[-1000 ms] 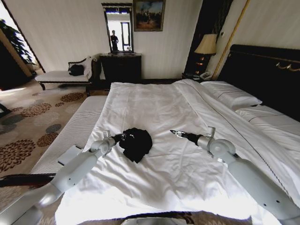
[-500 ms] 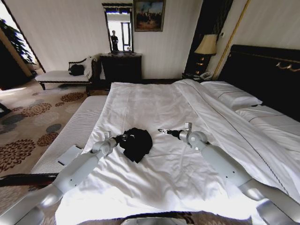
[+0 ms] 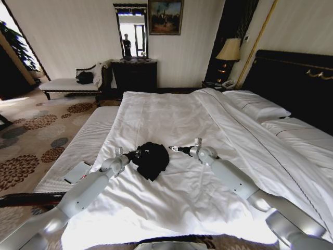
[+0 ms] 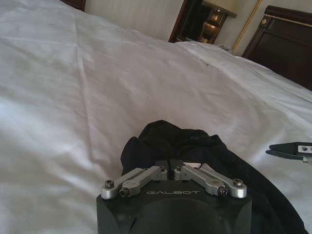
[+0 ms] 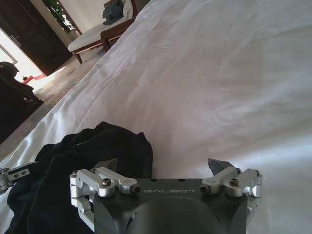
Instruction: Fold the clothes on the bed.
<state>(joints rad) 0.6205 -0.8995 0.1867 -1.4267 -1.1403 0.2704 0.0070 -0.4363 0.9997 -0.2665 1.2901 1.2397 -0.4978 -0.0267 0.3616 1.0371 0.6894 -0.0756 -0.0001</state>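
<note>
I see the clothes [image 3: 151, 159] as a crumpled black heap on the white sheet of the bed [image 3: 171, 114], near its foot side and a little toward my left. My left end effector [image 3: 136, 153] is at the left edge of the heap. In the left wrist view its fingers [image 4: 163, 164] are pressed together on a fold of the black cloth [image 4: 195, 146], so it is pinching the clothes. My right end effector [image 3: 174, 149] is just beside the right edge of the heap, low over the sheet (I cannot tell if it touches the sheet). In the right wrist view its two fingers [image 5: 218, 165] are spread wide, with white sheet and the edge of the black cloth between them, and the clothes [image 5: 83, 156] lie beside one fingertip. It holds nothing.
</note>
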